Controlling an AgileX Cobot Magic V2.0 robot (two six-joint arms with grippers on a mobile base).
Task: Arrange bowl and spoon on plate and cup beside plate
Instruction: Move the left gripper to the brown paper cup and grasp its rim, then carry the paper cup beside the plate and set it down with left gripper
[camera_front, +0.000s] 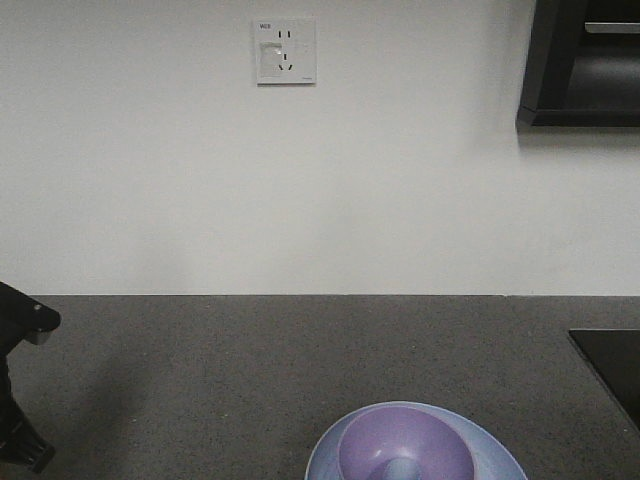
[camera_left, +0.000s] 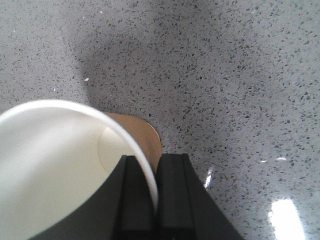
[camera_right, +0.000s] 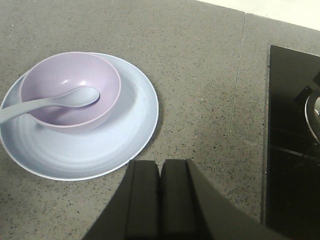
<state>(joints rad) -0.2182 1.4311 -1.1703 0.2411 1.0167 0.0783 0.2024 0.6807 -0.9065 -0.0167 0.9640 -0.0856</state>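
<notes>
Cup (camera_left: 60, 170) rim pinched by left end effector (camera_left: 154, 192) (right one closed, empty).

Speckled stone-like counter (camera_right: 200, 75), matte plastic-looking bowl (camera_right: 107, 82) and plate (camera_right: 135, 120), brown paper cup (camera_left: 145, 135).

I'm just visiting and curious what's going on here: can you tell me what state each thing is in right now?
Paper cup: upright, rim pinched by the left gripper.
Purple bowl: sitting on the plate, off-centre.
Spoon: scoop inside the bowl, handle over its rim.
Blue plate: flat on the counter.
Right gripper: shut, holding nothing.
Wall socket: nothing plugged in.
</notes>
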